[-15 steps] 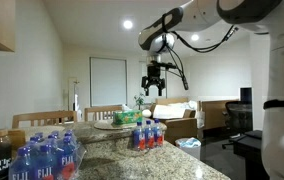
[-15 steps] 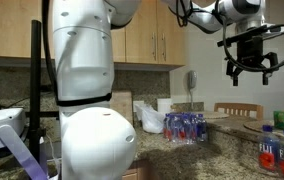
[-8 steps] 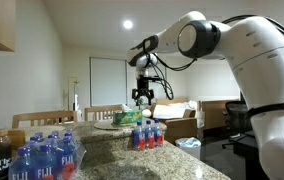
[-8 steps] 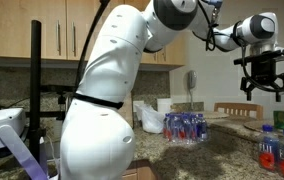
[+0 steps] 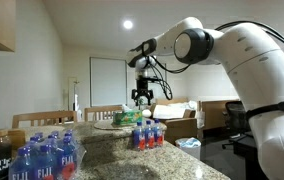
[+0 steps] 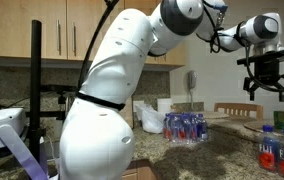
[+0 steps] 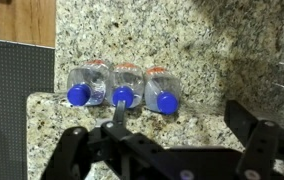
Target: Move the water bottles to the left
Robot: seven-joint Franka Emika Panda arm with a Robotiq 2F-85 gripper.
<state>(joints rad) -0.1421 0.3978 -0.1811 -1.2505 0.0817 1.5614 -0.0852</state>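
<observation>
Wrist view: water bottles on countertop

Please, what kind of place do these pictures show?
Most likely a home kitchen: a speckled granite counter, wooden wall cabinets above it, and dining chairs beyond the counter.

gripper lower than a second ago, arm seemingly stretched farther out

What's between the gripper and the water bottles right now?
Nothing visible. The gripper hangs high above the counter, fingers open, with only air between it and the bottles; the wrist view shows them unobstructed.
</observation>
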